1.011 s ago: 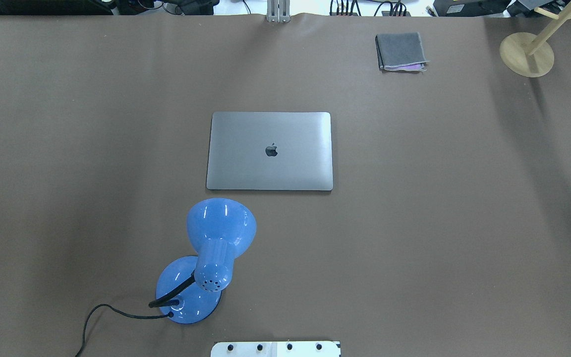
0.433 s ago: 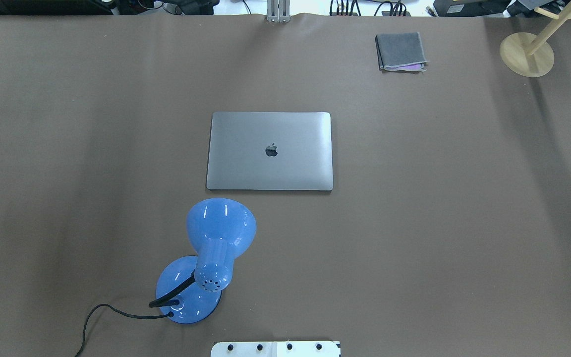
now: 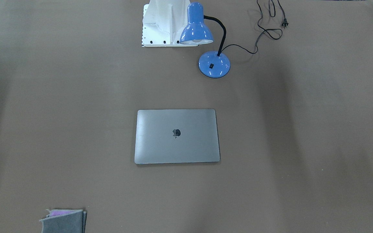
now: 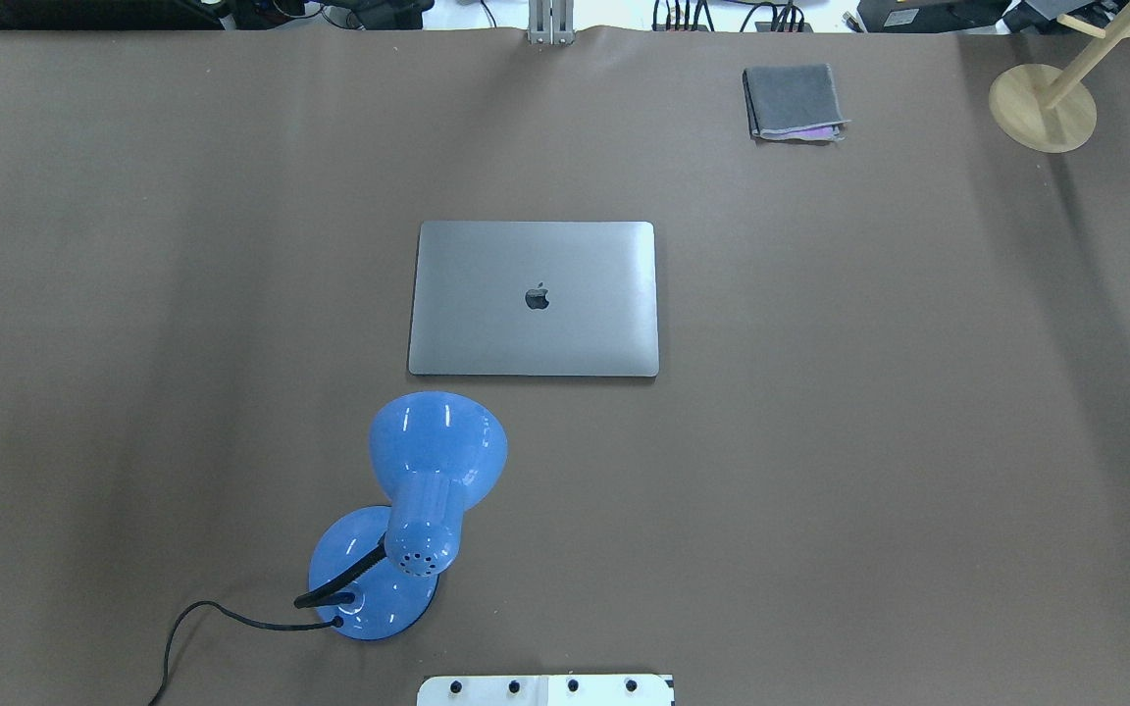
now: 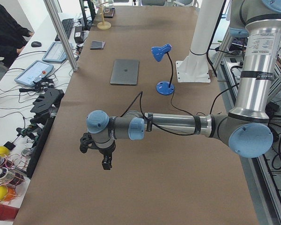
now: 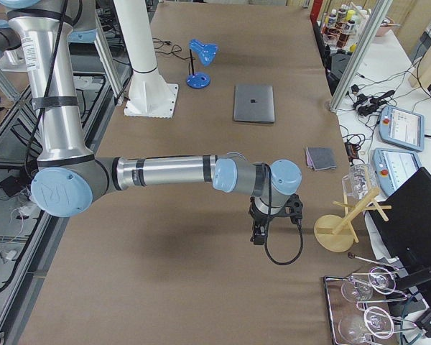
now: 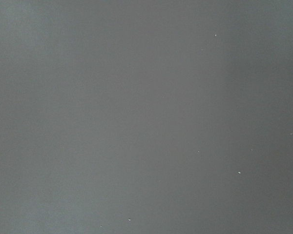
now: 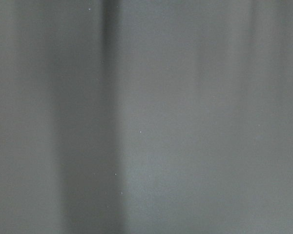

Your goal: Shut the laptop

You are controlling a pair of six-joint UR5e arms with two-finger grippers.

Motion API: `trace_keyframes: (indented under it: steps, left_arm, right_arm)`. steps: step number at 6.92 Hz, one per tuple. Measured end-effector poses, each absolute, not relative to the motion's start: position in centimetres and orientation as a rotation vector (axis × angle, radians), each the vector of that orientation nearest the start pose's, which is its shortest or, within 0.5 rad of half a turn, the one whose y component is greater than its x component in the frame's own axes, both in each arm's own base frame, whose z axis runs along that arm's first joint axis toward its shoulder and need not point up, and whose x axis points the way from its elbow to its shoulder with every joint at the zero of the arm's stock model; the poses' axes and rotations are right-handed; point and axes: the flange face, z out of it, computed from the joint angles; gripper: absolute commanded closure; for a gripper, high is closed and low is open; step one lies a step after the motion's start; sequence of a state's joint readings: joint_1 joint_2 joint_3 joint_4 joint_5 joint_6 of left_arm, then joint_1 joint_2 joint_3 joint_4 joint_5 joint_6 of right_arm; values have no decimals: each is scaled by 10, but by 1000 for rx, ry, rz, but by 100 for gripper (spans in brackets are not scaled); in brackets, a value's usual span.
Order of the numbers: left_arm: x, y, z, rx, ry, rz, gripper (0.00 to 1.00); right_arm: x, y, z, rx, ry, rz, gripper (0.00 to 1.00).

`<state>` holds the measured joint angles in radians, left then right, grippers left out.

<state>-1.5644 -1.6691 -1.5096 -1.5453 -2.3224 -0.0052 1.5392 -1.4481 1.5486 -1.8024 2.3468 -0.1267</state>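
The space-grey laptop lies shut and flat in the middle of the brown table, its dark apple logo facing up. It also shows in the front-facing view, the left view and the right view. My left gripper hangs over the table's left end, far from the laptop. My right gripper hangs over the right end, also far from it. Both show only in the side views, so I cannot tell if they are open or shut. The wrist views show only bare table.
A blue desk lamp stands on the robot's side of the laptop, its black cord trailing off. A folded grey cloth lies at the far right. A wooden stand sits at the far right corner.
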Motion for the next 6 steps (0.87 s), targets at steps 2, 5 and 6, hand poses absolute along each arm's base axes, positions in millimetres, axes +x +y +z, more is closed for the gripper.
trace_keyframes:
  steps: [2,5,6]
  left_arm:
    - [-62,-537,638,14,752,7,2]
    - [-61,-538,635,19,752,10,2]
    - [-61,-538,634,21,752,11,2]
  right_arm:
    - [50,-533,629,-86,-783,-93,0]
    - [51,-531,630,-86,-788,-87,0]
    - [52,-531,630,-86,-788,-87,0]
